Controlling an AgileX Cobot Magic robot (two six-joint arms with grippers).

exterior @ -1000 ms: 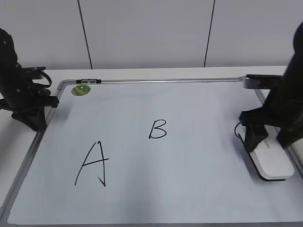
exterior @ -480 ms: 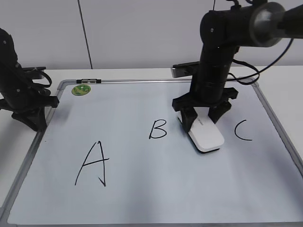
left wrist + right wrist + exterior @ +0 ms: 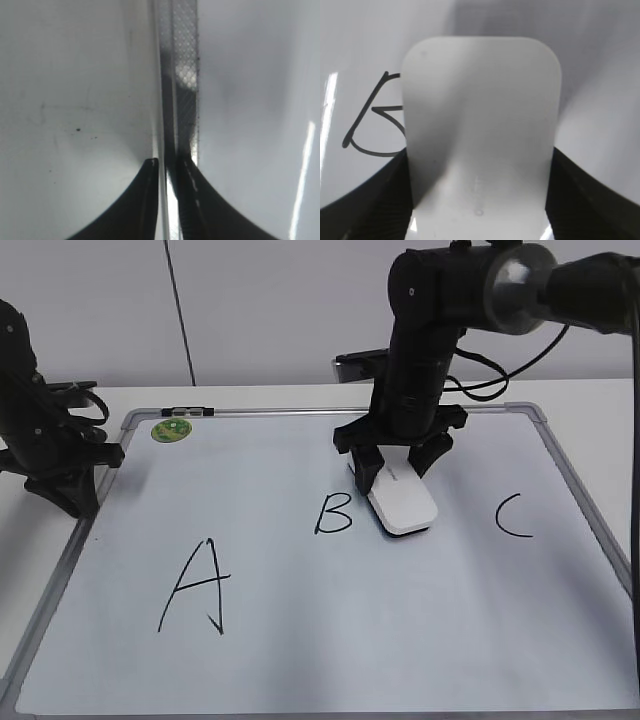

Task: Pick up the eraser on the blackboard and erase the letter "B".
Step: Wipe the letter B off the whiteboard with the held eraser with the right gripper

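Exterior view — one eraser (image 3: 402, 504), three letters

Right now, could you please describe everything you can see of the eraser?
The eraser is a white, smooth, plastic-looking block with rounded corners and a thin dark underside. It sits low on the blackboard, just right of the letter "B", which looks intact; actual contact is unclear. The right pincer grips its long sides from above. Faint print marks its top.
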